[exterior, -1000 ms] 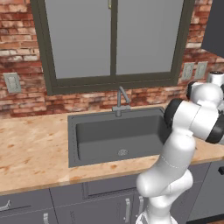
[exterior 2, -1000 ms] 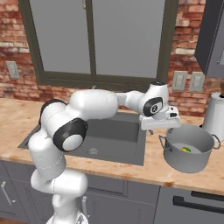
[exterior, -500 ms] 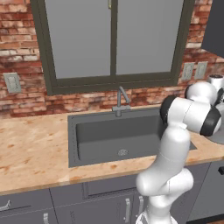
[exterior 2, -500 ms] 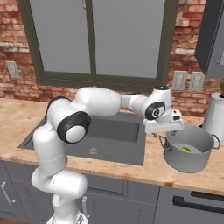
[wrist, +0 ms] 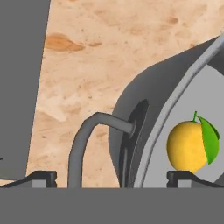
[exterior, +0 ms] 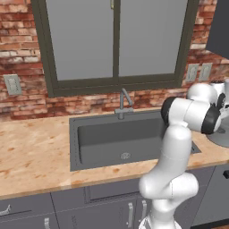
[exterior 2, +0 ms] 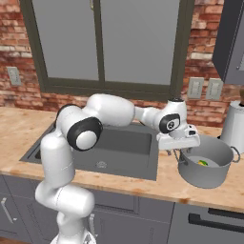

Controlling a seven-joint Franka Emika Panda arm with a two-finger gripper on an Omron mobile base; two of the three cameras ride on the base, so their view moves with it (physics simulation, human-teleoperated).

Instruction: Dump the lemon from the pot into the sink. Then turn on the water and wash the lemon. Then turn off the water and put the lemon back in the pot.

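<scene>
The grey pot (exterior 2: 209,177) stands on the wooden counter to the right of the sink (exterior 2: 125,147). Inside it lies the yellow lemon (exterior 2: 203,163), which has a green leaf in the hand view (wrist: 189,146). My gripper (exterior 2: 180,151) hangs open just above the pot's left rim. In the hand view the gripper (wrist: 112,177) straddles the pot's curved side handle (wrist: 85,140) and rim: one tip is over the counter, the other over the pot's inside near the lemon. Nothing is held. The tap (exterior: 123,101) stands behind the sink (exterior: 112,134), with no water running.
A pale tapered vessel (exterior 2: 234,126) stands behind the pot at the far right. A brick wall with outlets (exterior 2: 204,88) and a window run behind the counter. A dark cabinet (exterior 2: 229,38) hangs above right. Bare counter (exterior: 31,152) lies left of the sink.
The hand has moved a little to the right and downward, closer to the pot's left handle. The jaws stay wide; pot and lemon have not moved.
</scene>
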